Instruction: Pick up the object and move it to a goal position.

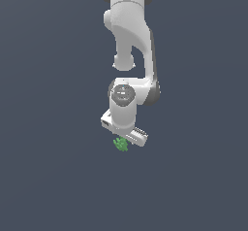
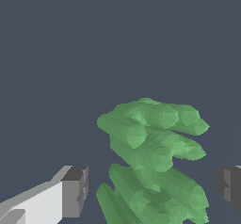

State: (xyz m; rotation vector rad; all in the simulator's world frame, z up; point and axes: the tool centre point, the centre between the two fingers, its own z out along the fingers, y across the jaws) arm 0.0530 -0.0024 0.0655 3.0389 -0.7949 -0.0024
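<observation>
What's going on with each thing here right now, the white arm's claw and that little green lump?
End effector: open, fingers spread on either side of the green object, not touching it.
Green object: not gripped, sitting between the open fingers; in the exterior view it shows just below the end effector.
Arm: reaching down over the object.

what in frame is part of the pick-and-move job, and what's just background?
Part of the job:
- green object, small, lumpy and ridged, lying between the two fingertips in the wrist view
- gripper, open, fingers either side of the object with gaps

Just there:
- plain dark surface; no other items or goal marker visible
</observation>
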